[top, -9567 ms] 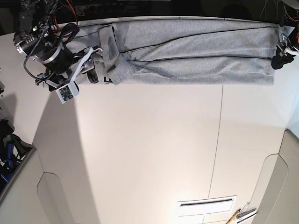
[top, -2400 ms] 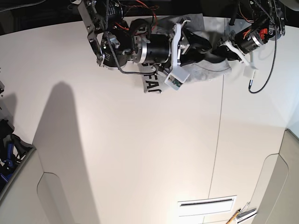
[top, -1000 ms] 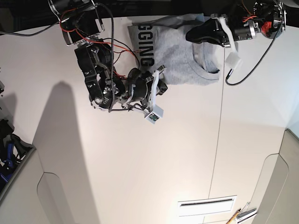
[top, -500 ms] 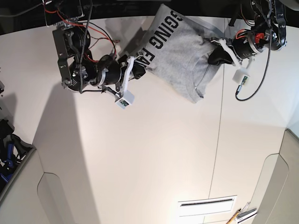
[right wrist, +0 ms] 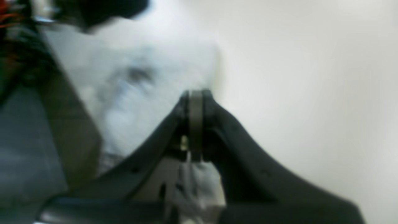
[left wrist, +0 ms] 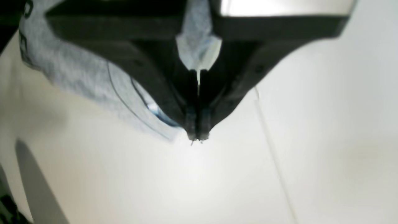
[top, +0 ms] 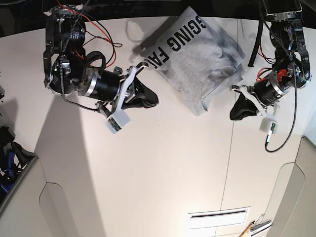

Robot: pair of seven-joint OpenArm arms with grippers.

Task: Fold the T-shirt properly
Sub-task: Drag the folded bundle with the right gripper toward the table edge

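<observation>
Both arms are showing black, cylindrical joint housings with bare metal rings and white brackets. Red and black cables are looping loosely around the upper links. The right end effector and left end effector are wearing matte black, curved, tapering fingers. A small white camera module is hanging beneath each wrist.

From the base view I see the T-shirt lying folded on the table near its far edge, between my two arms. My right gripper sits just beside its left edge, my left gripper just off its right corner
</observation>
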